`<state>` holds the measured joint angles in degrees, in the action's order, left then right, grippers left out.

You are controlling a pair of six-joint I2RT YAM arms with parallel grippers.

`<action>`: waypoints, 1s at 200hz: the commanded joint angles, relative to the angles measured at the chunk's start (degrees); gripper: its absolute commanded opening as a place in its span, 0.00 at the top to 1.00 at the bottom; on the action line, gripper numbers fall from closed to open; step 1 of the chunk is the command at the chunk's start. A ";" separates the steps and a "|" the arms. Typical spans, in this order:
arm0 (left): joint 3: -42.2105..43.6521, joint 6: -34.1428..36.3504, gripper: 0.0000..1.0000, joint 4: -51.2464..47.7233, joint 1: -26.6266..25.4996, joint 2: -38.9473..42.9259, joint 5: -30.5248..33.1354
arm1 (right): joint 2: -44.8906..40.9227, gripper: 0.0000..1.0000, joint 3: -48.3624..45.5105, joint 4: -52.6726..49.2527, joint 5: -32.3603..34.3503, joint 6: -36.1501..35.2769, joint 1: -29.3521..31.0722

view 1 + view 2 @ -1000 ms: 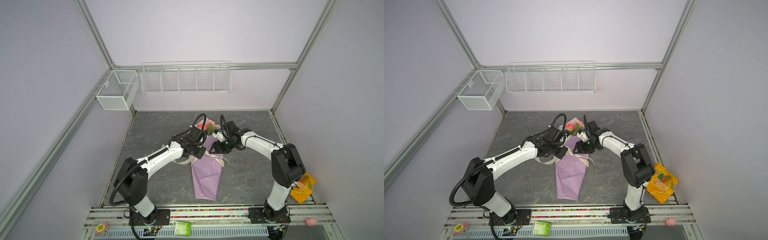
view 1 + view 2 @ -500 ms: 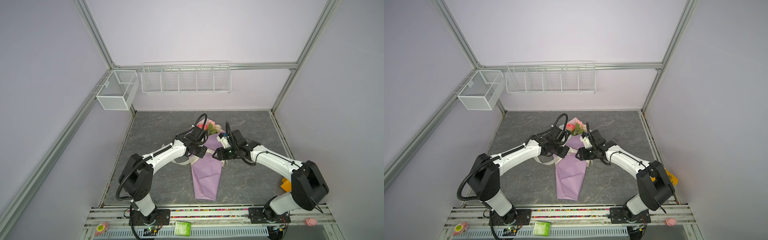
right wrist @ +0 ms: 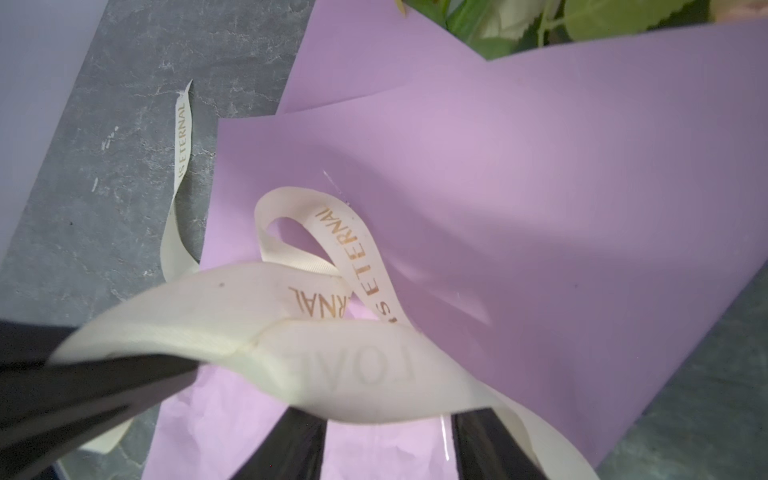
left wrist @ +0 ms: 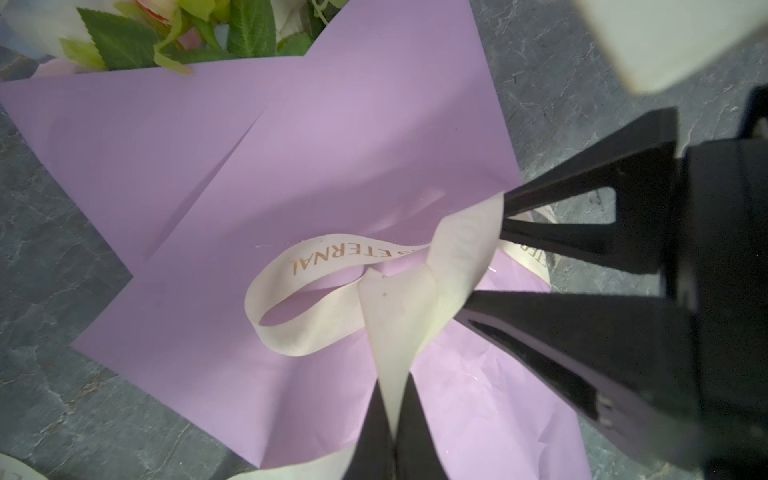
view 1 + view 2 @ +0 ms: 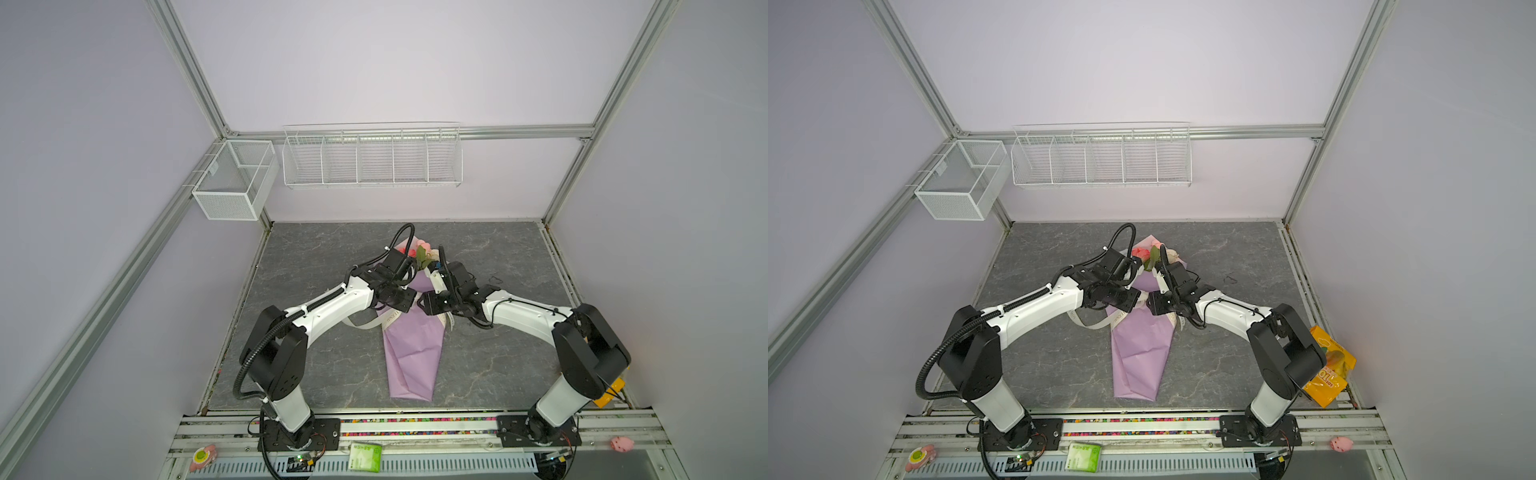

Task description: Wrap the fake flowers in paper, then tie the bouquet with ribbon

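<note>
ribbon (image 4: 316,262) over the bouquet (image 4: 249,37) sat pinched in the left gripper (image 4: 392,399), likely so the right gripper (image 4: 482,262), jaws spread, could catch its loop.

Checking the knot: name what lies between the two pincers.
The cream ribbon spans it, pinched in the left pincer and passing through the open right pincer, over the lilac paper; clearest in the left wrist view.

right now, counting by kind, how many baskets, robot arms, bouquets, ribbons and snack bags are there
baskets: 2 (mesh box, long rack)
robot arms: 2 (left arm, right arm)
bouquet: 1
ribbon: 1
snack bag: 1
total: 7
</note>
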<state>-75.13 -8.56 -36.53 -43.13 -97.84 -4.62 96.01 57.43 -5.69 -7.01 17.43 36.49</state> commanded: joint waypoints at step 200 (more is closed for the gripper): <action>-2.18 -2.11 1.00 -0.67 0.33 -1.15 -1.88 | 5.72 0.52 -1.15 9.31 3.58 -30.05 2.03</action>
<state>-75.68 -10.41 -37.56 -42.41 -98.10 -5.28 100.16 55.66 1.72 -3.88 -9.82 39.05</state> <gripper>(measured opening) 0.047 0.480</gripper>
